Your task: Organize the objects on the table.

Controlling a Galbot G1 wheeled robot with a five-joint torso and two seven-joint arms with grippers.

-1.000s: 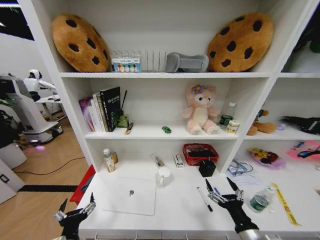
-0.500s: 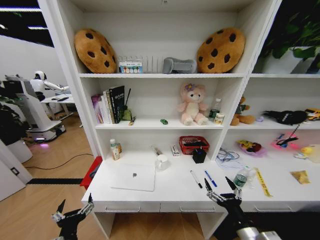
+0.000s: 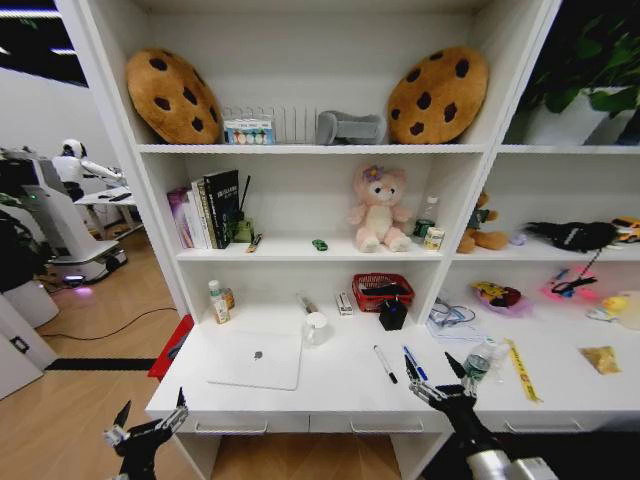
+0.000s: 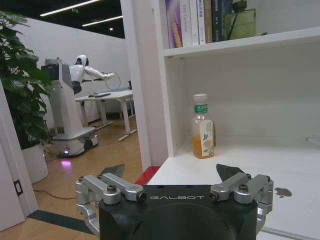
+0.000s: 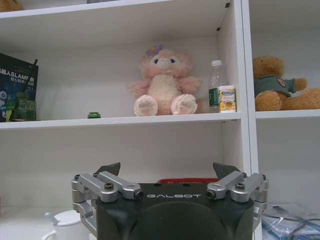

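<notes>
On the white table (image 3: 330, 385), silver laptop (image 3: 256, 359) lying closed at about 9 o'clock from the surface's middle, lid up. Black pen (image 3: 384, 364) and blue pen (image 3: 414, 363) lying side by side, apart, toward 3 o'clock of the laptop. Small clear green-labelled bottle (image 3: 477, 362) standing just past the pens at 3 o'clock, yellow measuring strip (image 3: 522, 369) lying flat just beside it, farther along the same direction. Tiny green toy car (image 3: 319, 244) sitting on the middle shelf, at 9 o'clock of the pink plush bear (image 3: 378, 209); same car (image 5: 94, 115) and bear (image 5: 163, 84) showing in the right wrist view.

Left end effector (image 3: 146, 432) hanging low off the table's front corner, at 7 o'clock of the laptop, fingers spread wide, gripping nothing. Left wrist view (image 4: 177, 176) confirming wide-open fingers, facing a juice bottle (image 4: 202, 127) standing at the back of the table.

Right end effector (image 3: 434, 382) hovering at the table's front edge, at 6 o'clock of the pens and 7 o'clock of the clear bottle, fingers spread apart, empty, touching nothing. Right wrist view (image 5: 170, 171) showing the same open spread.

Behind the laptop: white mug (image 3: 316, 326), red basket (image 3: 382, 292), black pot (image 3: 392, 314) along the back.
</notes>
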